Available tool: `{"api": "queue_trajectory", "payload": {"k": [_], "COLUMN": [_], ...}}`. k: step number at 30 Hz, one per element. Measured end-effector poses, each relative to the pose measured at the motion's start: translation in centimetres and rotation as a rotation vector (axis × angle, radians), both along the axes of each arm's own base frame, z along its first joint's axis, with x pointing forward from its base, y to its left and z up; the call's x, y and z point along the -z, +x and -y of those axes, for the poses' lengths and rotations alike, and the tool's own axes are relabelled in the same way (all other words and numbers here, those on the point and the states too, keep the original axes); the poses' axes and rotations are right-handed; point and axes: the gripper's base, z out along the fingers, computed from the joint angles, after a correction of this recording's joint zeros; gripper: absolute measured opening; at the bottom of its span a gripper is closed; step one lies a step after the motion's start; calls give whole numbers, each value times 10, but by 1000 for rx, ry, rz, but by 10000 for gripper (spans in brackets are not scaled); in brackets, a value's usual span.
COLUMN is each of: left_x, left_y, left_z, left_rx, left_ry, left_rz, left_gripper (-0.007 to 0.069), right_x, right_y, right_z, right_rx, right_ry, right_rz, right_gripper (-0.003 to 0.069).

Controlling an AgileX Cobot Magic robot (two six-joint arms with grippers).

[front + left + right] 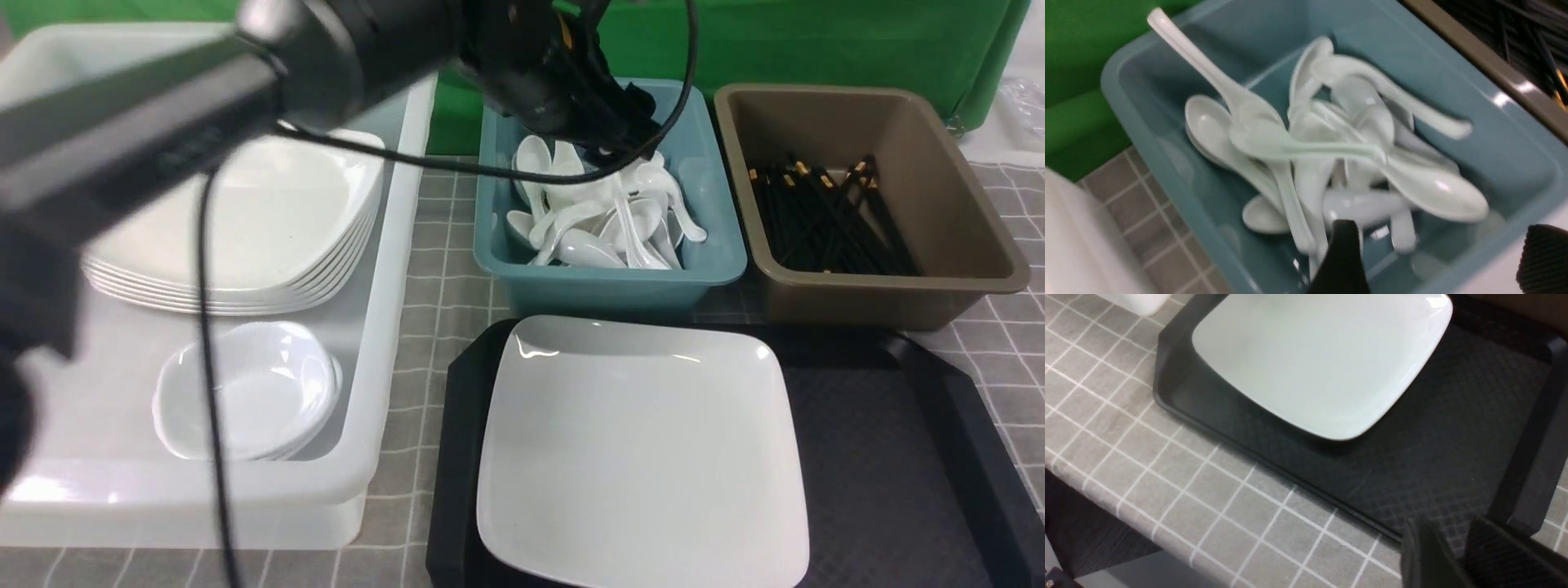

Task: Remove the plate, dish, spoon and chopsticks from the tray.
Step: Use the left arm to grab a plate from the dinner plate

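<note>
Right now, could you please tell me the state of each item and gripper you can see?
plate: lying flat on the tray, empty.
tray: only the plate shows on it.
teal tub: holding a heap of white spoons.
brown tub: holding black chopsticks.
left gripper: open, empty, over the teal tub.
right gripper: partly open, empty.

The plate [637, 449] is plain glossy white, on a black tray [890, 457] with a fine diamond texture. The cloth [441, 269] over the worktop is grey, crossed by a thin white grid. Toward the far edge, a teal tub [718, 265] holds glossy white spoons [584, 245], and a brown tub [971, 245] holds black chopsticks [824, 220] with gold bands. Along the left edge, a milky white bin [384, 343] holds white stacked plates [245, 237] and white dishes [245, 392]. The backdrop [816, 41] is green.
</note>
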Motion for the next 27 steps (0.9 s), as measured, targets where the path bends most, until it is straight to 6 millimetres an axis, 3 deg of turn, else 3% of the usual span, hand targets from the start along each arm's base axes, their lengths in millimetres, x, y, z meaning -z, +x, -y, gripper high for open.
{"api": "queue_trajectory", "payload": {"k": [1,2,4,7,10,13,15,23,27], "left_x": [-6,-6,-5,17,46,73,94,128,140], "left_y": [-18,-24,-70,-128,-171,-193,-198,-191,-184], "left_z": [0,1,3,7,3,-7,-14,-14,-9], "left_rx": [58,76,271,537,727,850,890,938,958], "left_ry": [56,73,202,330,431,512,551,619,659], "left_rz": [-17,-27,-48,-81,-113,-136,-155,-43,0], "left_gripper": [431,407,254,69,24,48,120,405,465], "right_x": [0,0,0,0,0,0,0,0,1], "right_y": [0,0,0,0,0,0,0,0,-1], "right_z": [0,0,0,0,0,0,0,0,0], "right_rx": [-2,-2,-4,-10,-12,-14,-14,-17,-14], "right_ry": [-1,-1,-3,-9,-11,-12,-11,-8,-12], "right_rz": [2,2,3,6,8,8,9,5,-11], "right_gripper": [197,197,198,198,201,203,205,214,214]}}
